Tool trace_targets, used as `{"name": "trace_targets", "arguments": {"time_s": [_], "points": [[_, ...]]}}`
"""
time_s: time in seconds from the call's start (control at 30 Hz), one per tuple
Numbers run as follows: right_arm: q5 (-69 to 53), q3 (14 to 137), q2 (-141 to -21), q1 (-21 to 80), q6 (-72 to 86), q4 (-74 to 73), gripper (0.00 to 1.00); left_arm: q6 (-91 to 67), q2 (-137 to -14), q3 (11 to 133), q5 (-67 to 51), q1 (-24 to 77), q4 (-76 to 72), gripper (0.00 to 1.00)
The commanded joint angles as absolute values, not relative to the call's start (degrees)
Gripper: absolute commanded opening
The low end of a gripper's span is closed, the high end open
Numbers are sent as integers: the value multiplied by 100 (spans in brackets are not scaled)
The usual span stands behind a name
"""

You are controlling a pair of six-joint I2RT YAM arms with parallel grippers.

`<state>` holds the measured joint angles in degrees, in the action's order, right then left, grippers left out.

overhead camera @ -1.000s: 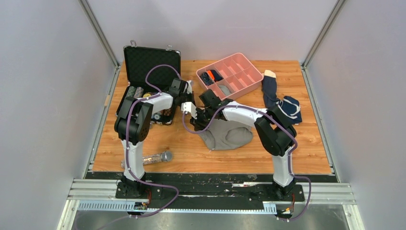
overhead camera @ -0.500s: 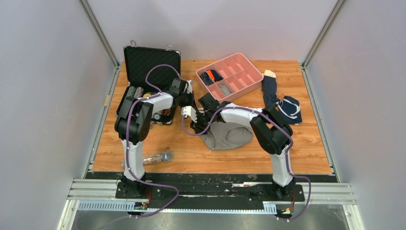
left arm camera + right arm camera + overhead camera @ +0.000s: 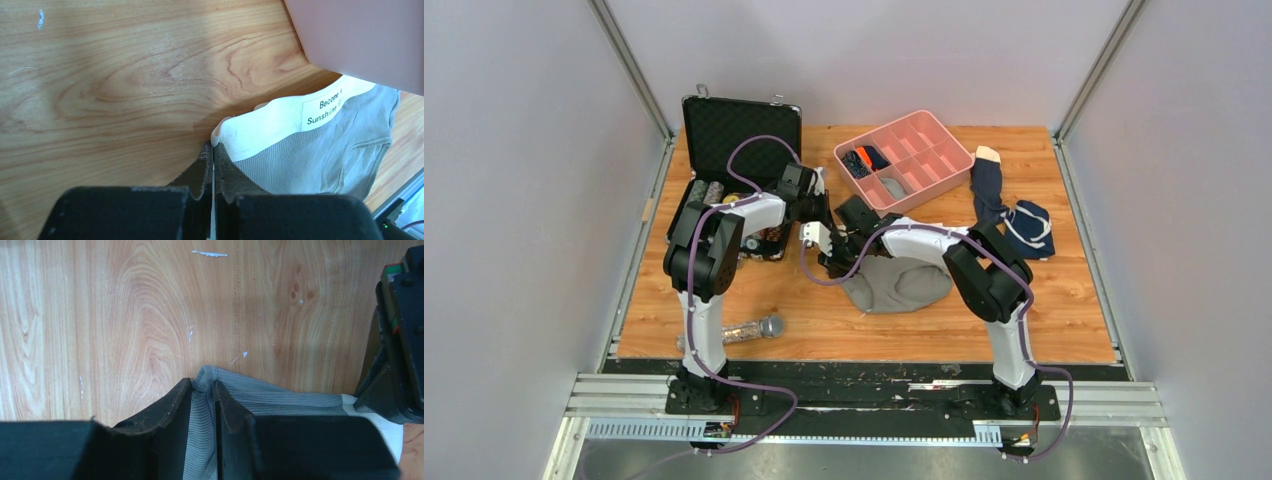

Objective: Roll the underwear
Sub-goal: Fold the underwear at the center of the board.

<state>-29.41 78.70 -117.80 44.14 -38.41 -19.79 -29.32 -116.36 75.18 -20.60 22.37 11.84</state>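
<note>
Over the last second the right gripper (image 3: pixel 202 386) had drawn its jaws in. In its own wrist view they now stood narrow around a raised fold of the underwear (image 3: pixel 280 401), with ribbed gray cloth filling the gap between them and the hemmed edge poking out at the tips, so it was grasping the garment. From above, that arm had also lowered its gripper a little, while the left arm had barely stirred. The left gripper was clenched tight at the corner of the pale cream band (image 3: pixel 270 125) and appeared to be pinching it, though the cloth there was too thin to be sure. The underwear (image 3: pixel 902 285) had stayed near the middle of the worktop (image 3: pixel 824 325), just near of the pink tray (image 3: pixel 970 158). It lay mostly spread and flat, with its left edge gathered up toward the two grippers. The navy sock (image 3: pixel 986 190) lay well apart at the far right. I judged that this second hold settled the setup for the task: with both ends of the left edge taken, the arms were placed to turn that edge over toward the right and begin the roll. No roll had formed yet. The likely risk was a thin pinch slipping free once the cloth was pulled.
</note>
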Motion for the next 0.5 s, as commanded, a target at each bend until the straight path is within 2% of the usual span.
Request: {"name": "trace_targets", "arguments": {"time_s": [0.0, 0.13, 0.17, 0.23, 0.27, 0.47], "points": [[-2779, 7809, -12110, 4590, -3692, -2113, 22, -3135, -11520, 7607, -1940, 2232, 1144, 0], [-2680, 7774, -12139, 4661, -3600, -2041, 23, -3233, -11463, 7577, -1962, 2232, 1165, 0], [-2648, 7768, -12159, 4685, -3602, -2059, 20, -3247, -11461, 7576, -1967, 2232, 1172, 0], [-2610, 7725, -12169, 4701, -3638, -2054, 2, -3284, -11469, 7573, -1984, 2232, 1177, 0], [-2585, 7693, -12133, 4702, -3639, -2019, 0, -3306, -11469, 7575, -1985, 2232, 1175, 0], [-2527, 7583, -11430, 4568, -3435, -1586, 0, -3318, -11336, 7725, -1935, 2232, 1357, 0]]}}
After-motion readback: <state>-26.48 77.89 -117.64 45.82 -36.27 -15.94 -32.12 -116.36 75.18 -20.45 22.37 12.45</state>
